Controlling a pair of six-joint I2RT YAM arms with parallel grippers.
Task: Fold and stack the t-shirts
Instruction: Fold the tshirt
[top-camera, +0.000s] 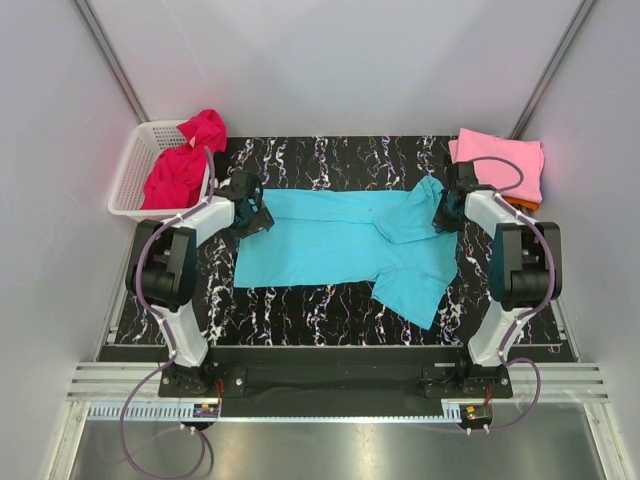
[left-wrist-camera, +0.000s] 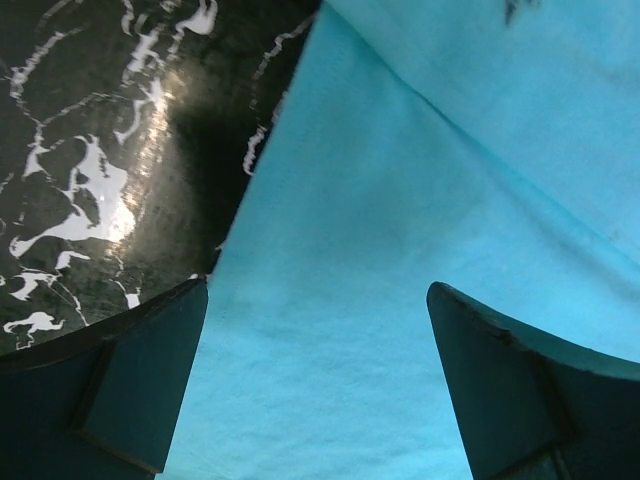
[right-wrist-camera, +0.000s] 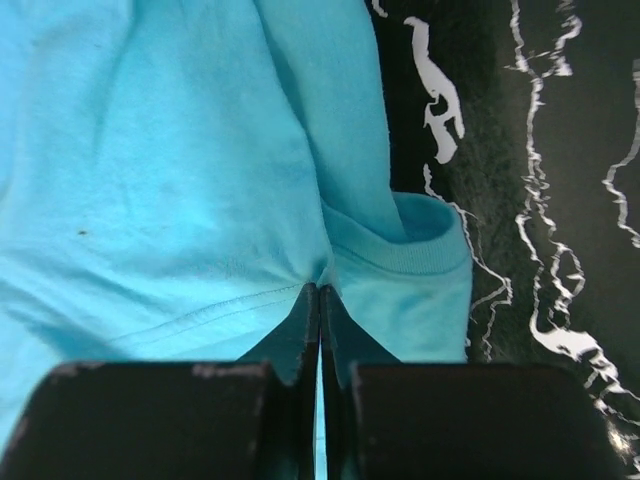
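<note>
Closest in, the left arm (top-camera: 175, 275) and right arm (top-camera: 520, 270) rise from the near edge of the counter (top-camera: 300, 315). At far left a red shirt (top-camera: 185, 165) spills from a white basket (top-camera: 130, 170). The left gripper (left-wrist-camera: 315, 300) stands wide open over the left edge of the turquoise shirt (top-camera: 330, 250), which lies spread across the middle. The right gripper (right-wrist-camera: 319, 295) is pinched tight on a fold at its right end. A folded pink shirt (top-camera: 505, 160) lies far right.

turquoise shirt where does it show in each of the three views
Top external: turquoise shirt spread across the centre.
Left wrist: fills the right and bottom, under the open left hand.
Right wrist: fills the left and centre, pinched by the right hand.
Shared landmark: black marbled tabletop.
</note>
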